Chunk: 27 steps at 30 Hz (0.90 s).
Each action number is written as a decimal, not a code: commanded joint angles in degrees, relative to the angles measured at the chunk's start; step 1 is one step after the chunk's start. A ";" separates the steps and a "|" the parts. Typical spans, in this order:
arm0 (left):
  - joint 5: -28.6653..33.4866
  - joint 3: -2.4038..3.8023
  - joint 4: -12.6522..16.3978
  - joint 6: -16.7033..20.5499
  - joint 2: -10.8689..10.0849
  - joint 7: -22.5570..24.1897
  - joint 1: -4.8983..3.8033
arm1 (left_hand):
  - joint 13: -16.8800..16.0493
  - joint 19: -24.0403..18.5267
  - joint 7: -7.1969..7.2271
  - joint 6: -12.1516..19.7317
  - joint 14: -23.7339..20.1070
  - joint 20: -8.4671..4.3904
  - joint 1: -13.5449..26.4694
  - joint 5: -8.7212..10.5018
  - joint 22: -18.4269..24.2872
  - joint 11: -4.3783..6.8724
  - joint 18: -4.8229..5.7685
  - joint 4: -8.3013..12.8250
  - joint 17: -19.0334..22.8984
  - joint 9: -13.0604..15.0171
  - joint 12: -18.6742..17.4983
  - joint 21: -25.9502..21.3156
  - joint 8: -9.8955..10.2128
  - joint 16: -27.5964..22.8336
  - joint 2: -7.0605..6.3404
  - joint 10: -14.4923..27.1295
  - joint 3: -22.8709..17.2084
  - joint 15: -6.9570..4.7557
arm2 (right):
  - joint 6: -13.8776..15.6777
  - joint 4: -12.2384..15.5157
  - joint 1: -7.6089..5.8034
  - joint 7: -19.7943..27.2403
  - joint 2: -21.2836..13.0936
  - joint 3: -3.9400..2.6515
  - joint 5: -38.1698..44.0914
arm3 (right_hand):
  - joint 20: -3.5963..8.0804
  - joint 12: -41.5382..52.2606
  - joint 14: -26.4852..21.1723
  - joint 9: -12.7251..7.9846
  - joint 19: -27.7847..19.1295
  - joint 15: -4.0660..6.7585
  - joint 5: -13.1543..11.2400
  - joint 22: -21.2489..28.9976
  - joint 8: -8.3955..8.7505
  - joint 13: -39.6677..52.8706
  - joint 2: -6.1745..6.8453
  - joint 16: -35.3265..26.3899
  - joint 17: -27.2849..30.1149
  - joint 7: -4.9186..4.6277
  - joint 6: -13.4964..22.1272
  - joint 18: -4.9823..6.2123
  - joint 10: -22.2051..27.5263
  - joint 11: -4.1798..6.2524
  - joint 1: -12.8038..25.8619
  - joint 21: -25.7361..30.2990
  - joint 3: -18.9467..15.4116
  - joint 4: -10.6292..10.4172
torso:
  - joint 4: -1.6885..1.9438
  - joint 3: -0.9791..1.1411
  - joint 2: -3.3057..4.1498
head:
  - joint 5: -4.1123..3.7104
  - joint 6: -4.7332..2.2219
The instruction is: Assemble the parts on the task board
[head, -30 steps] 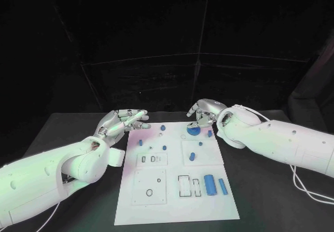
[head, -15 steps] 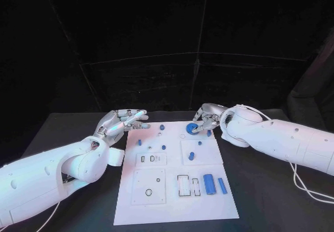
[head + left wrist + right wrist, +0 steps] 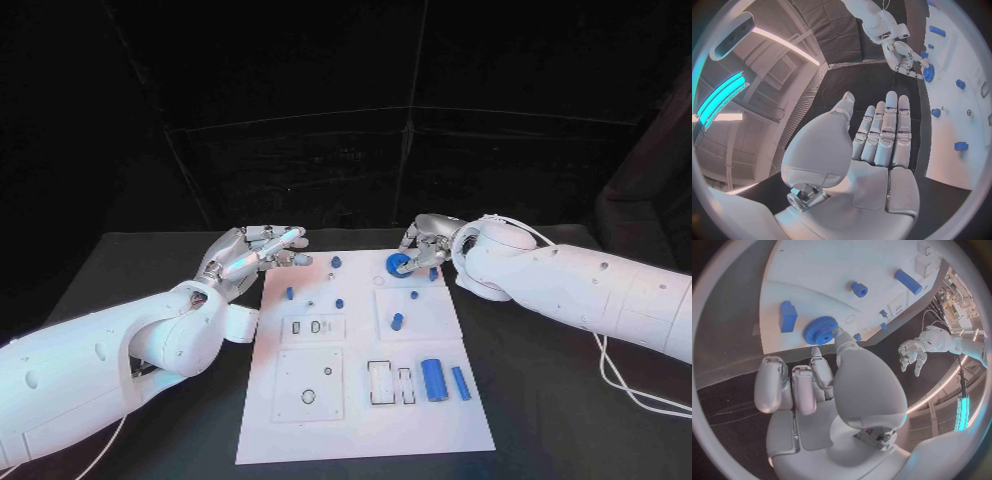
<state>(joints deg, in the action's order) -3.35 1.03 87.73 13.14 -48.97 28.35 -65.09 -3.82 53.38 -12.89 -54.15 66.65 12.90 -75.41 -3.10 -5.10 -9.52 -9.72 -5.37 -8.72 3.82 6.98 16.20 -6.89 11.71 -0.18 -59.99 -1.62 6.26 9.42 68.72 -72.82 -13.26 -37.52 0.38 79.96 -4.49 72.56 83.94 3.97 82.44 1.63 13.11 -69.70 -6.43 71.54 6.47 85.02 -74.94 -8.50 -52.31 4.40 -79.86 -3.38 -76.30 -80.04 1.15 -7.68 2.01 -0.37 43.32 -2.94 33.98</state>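
While the left hand (image 3: 260,250) still hovers off the board's (image 3: 361,420) far left corner, fingers loosely apart and holding nothing, the right hand (image 3: 427,245) is at the board's far edge, fingers touching the gear (image 3: 397,265). Black table (image 3: 548,400), dark curtained room.

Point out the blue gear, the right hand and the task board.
gear (image 3: 821,330), right wrist view, toothed face.
right hand (image 3: 421,240), head view, back of the hand.
task board (image 3: 361,425), head view, bare near end.
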 commanded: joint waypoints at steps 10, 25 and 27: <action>-0.19 -0.04 -0.15 -0.94 0.13 0.10 -0.09 | 0.06 0.30 -0.30 -0.07 0.22 0.06 -0.02 0.15 0.05 -0.16 -0.87 0.41 -0.09 -0.06 -0.33 -0.19 0.30 -0.31 0.71 -0.22 -0.02 0.18 | -1.65 -0.43 -0.11 0.30 0.44 -0.04 1.49 | -0.05 4.84 3.84 0.16 0.45 -0.24 0.36 -1.11 -1.44 5.40 -1.48 0.72 -2.89 0.36 -2.11 -0.56 -2.72 0.35 -2.16 -0.96 0.93 1.00 | -0.08 0.00 0.01 | -0.01 0.23; -0.19 -0.06 -0.19 -1.04 0.08 -0.05 -0.09 | 0.05 0.33 -0.27 -0.11 0.22 0.06 -0.13 0.15 0.15 -0.14 -0.87 0.55 -0.14 -0.05 -0.43 -0.31 0.37 -0.45 0.94 -0.28 -0.06 0.17 | -2.80 -0.83 -0.07 -0.04 0.96 -0.03 3.61 | -0.02 5.85 3.93 0.09 0.65 -0.23 -0.12 -1.70 -1.47 6.50 -1.44 0.93 -3.45 0.36 -2.18 -0.68 -3.25 0.35 -2.43 -1.25 1.09 1.40 | -0.05 -0.02 0.01 | 0.03 0.49; -0.19 -0.06 -0.19 -1.08 0.10 -0.08 -0.09 | 0.05 0.33 -0.28 -0.11 0.19 0.07 -0.16 0.15 0.18 -0.14 -0.87 0.59 -0.14 -0.05 -0.46 -0.34 0.40 -0.50 0.99 -0.29 -0.06 0.18 | -2.69 -0.90 -0.05 -0.14 1.11 -0.03 4.81 | -0.03 6.40 3.97 0.08 0.71 -0.23 -0.14 -1.91 -1.49 7.09 -1.41 1.01 -3.68 0.36 -2.23 -0.72 -3.56 0.34 -2.48 -1.36 1.12 1.53 | -0.04 0.00 0.02 | 0.04 0.51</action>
<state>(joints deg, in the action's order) -3.35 0.93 87.48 12.88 -48.92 28.14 -65.09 -3.82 53.38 -12.89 -54.15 66.65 12.90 -75.48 -3.10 -5.00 -9.52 -9.72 -5.05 -8.78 3.82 6.76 16.20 -6.67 11.48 0.29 -59.99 -1.61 6.26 7.70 67.87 -72.88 -13.20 -36.54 0.31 82.33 -4.50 78.77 83.94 4.04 82.86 1.64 13.28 -71.55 -7.60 74.94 5.11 85.79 -74.92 -8.09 -54.13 4.42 -82.94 -2.99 -78.12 -81.20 2.33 -6.49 1.97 -0.37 43.33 -2.97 34.49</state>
